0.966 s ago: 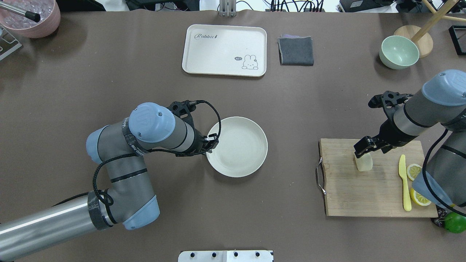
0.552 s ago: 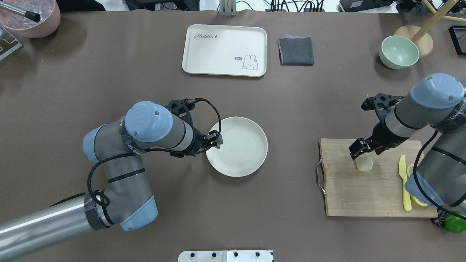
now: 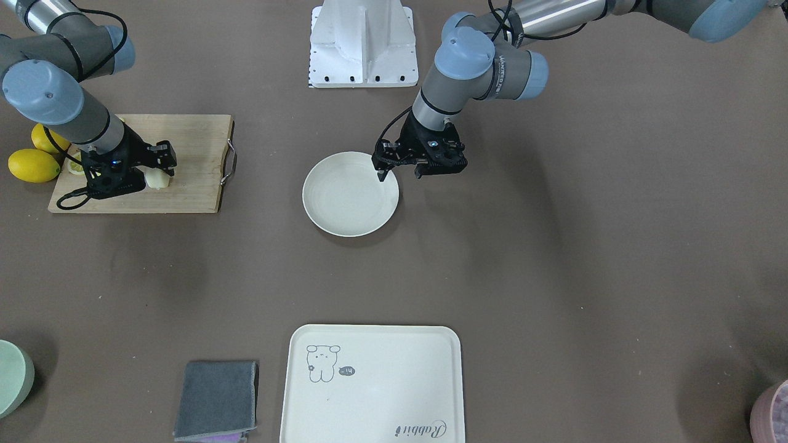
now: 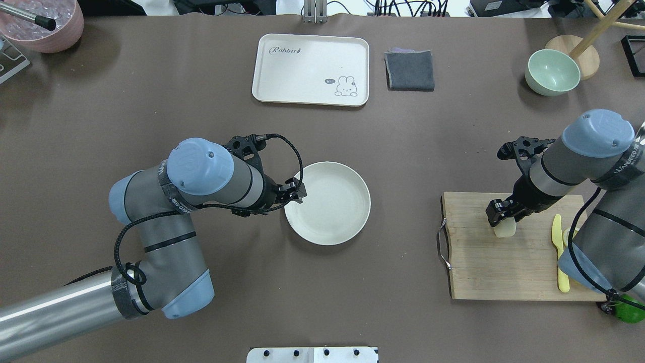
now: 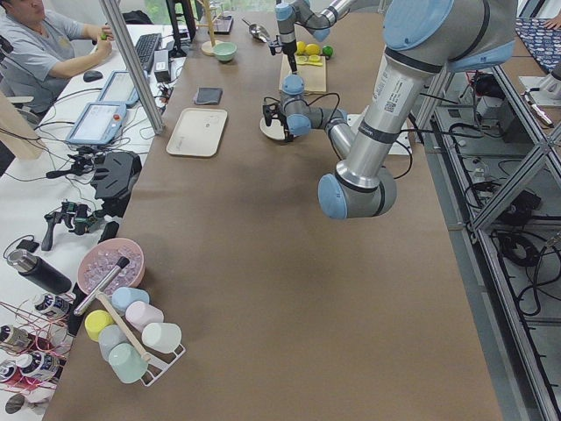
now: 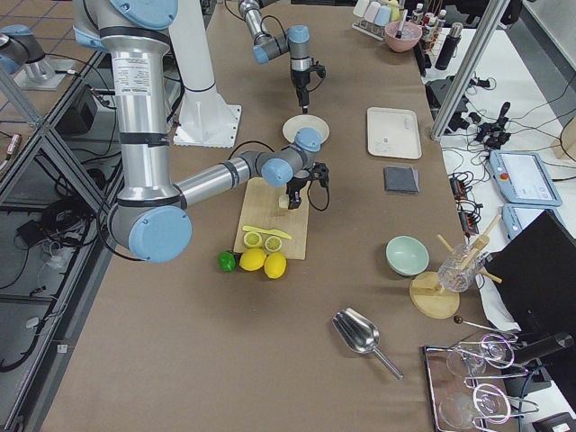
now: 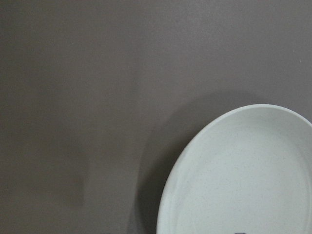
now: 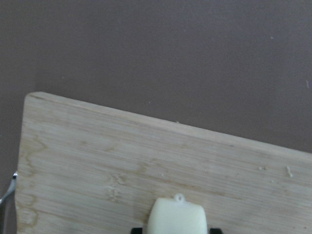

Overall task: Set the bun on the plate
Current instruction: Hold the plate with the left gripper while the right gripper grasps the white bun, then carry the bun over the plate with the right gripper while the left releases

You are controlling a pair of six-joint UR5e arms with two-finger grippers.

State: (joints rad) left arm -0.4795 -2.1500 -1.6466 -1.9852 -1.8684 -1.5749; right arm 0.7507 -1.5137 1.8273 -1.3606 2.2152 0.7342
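Note:
The bun (image 4: pixel 506 230) stands upright on the wooden cutting board (image 4: pixel 504 272), a pale cream stub near its far edge. My right gripper (image 4: pixel 501 218) is lowered over it, open, with a finger close to each side. The right wrist view shows the bun (image 8: pixel 176 217) with dark fingertips (image 8: pixel 137 229) flanking it. The round off-white plate (image 4: pixel 347 222) lies bare at the table's middle. My left gripper (image 4: pixel 297 194) hovers over the plate's left rim, open and empty. From the front, the left gripper (image 3: pixel 383 173) shows two fingertips set apart at the plate's rim.
A yellow knife (image 4: pixel 560 252) and lemon slices lie on the board's right part, with whole lemons (image 3: pixel 34 165) and a lime (image 4: pixel 630 308) beside it. A cream tray (image 4: pixel 310 68), grey cloth (image 4: pixel 409 70) and green bowl (image 4: pixel 552 71) sit at the far side.
My right gripper has come down and slightly left, from above the bun to around it. The left arm has drifted a little left, its gripper staying at the plate's rim.

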